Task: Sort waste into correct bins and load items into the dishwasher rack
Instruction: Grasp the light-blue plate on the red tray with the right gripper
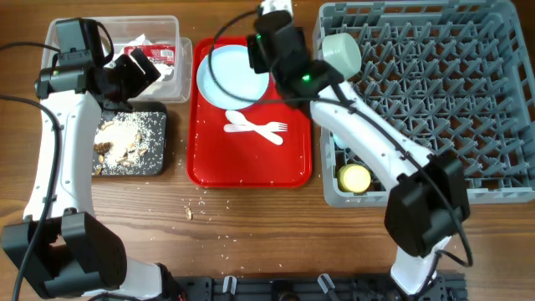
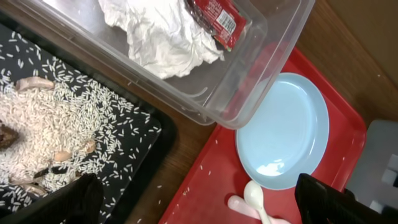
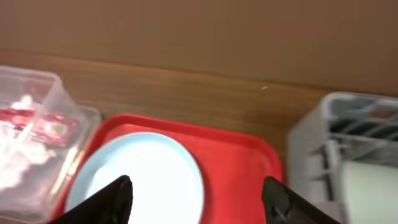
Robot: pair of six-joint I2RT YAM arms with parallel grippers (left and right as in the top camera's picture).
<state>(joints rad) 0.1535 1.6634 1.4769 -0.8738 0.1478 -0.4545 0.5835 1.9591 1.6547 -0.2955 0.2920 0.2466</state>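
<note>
Sorting looks mostly done: the napkin (image 2: 158, 37) and packet (image 2: 217, 15) lie in the tub (image 2: 249, 93), and the scraps (image 1: 125, 138) are on the black tray (image 1: 155, 163). A bowl (image 1: 341, 52) and the cup (image 1: 354, 177) sit in the rack (image 1: 468, 100); a second bowl is not visible. The plate (image 1: 232, 77), spoon (image 1: 242, 125) and fork (image 1: 267, 127) lie on the red tray (image 1: 251, 171), not yet loaded. The left end effector (image 2: 199, 190) is spread and empty near the tub. The right end effector (image 3: 199, 199) is spread and empty above the plate. Crumbs (image 1: 201, 209) dot the wooden desk (image 1: 251, 242), which has a plain brown backdrop behind it.

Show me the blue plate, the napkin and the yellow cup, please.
blue plate (image 1: 224, 79), overhead view, bare left half.
napkin (image 2: 155, 43), left wrist view, crumpled middle.
yellow cup (image 1: 354, 178), overhead view, its top.
</note>
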